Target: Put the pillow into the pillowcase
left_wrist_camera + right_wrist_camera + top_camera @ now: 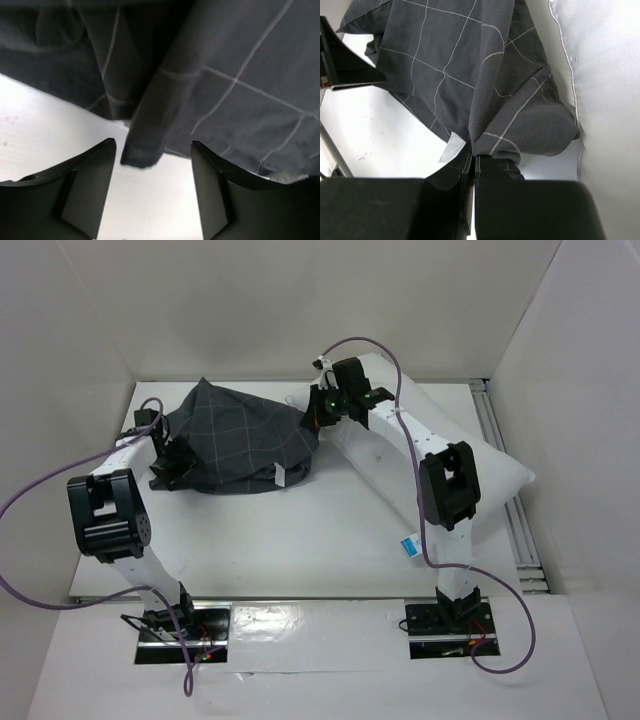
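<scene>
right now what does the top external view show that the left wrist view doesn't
Only the top external view shows the pillow lying at the right, and the right gripper at the pillowcase edge beside it. Only the left wrist view shows the left gripper close up: jaws apart, a limp cloth corner hanging just ahead of the gap, unclamped. Both show the checked pillowcase and the white table.

The white table (300, 530) carried two things. The dark checked pillowcase (240, 440) lay in a crumpled heap on its far left part. The white pillow (490, 465) lay diagonally along the right side. Its far corner touched the pillowcase, and its blue-and-white tag (409, 546) was at the near end.
</scene>
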You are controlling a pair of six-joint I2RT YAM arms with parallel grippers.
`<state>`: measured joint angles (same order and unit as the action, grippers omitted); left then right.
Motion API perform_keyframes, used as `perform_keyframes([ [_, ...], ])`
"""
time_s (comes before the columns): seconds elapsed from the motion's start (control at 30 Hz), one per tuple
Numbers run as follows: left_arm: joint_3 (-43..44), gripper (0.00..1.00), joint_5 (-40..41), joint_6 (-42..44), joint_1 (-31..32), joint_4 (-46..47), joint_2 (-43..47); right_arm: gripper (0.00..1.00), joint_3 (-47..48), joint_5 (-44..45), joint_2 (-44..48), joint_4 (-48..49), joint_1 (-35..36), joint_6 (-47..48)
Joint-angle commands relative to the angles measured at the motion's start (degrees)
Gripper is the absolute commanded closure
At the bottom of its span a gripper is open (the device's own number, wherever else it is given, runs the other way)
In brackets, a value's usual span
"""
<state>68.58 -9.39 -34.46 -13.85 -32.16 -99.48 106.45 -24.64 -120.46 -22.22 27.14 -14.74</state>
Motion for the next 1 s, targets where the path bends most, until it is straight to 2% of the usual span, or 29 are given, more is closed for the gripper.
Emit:
perform_keyframes([
  [0.0,4.79,0.27,1.92,-1.05,-0.3,2.11,-4.91,1.0,-0.45,-0.67,3.31,1.48,0.46,-0.2],
  [0.03,6.03,0.33,1.31,-1.05,-0.3,1.58,-5.98,1.0,-0.46,-0.67,3.31,1.48,0.46,-0.2],
  [0.07,7.17,0.54,1.3,-1.05,-0.3,0.88,-6.86,1.0,-0.46,-0.67,3.31,1.48,0.46,-0.2],
  [0.17,12.87,1.0,1.3,0.79,-0.3,-2.02,-8.1,1.0,0.24,-0.67,2.78,1.48,0.46,-0.2],
  [0.3,18.51,1.0,0.25,1.41,-0.83,-6.59,-3.54,1.0,4.54,-1.2,0.77,0.87,0.46,-1.25],
  [0.47,35.11,1.0,-0.28,-0.35,-1.35,-11.34,4.9,1.0,18.6,-1.9,-3.11,-2.57,0.46,-1.78],
  [0.53,41.08,1.0,0.33,-0.35,-1.36,-14.32,8.49,1.0,19.23,-2.42,-1.54,-1.96,-0.07,-3.26],
  [0.6,41.81,1.0,0.33,-0.87,-1.36,-15.47,11.4,1.0,14.59,-3.04,1.01,-0.55,-0.76,-4.59],
  [0.73,33.41,1.0,1.73,-2.63,-1.36,-17.5,20.01,1.0,5.1,-4.0,6.73,-3.96,-2.78,-11.17],
  [0.8,22.17,1.0,1.74,-3.6,-1.36,-18.02,26.25,1.0,-0.7,-6.02,9.71,-7.73,-3.57,-11.8],
  [0.83,18.04,1.0,2.26,-4.3,-1.36,-18.02,28.44,1.0,-2.9,-5.42,10.77,-7.75,-3.58,-11.8],
  [0.87,9.9,1.0,3.14,-4.3,-1.36,-18.02,30.55,1.0,-5.01,-5.41,12.95,-7.75,-4.36,-11.8],
  [0.93,1.95,1.0,4.72,-5.8,-0.75,-16.72,35.92,1.0,-7.84,-2.79,12.97,-6.45,-6.04,-12.5],
  [0.97,-3.74,0.87,3.95,-5.8,-0.74,-15.57,36.63,0.95,-7.84,-2.17,12.97,-5.74,-6.56,-12.5],
])
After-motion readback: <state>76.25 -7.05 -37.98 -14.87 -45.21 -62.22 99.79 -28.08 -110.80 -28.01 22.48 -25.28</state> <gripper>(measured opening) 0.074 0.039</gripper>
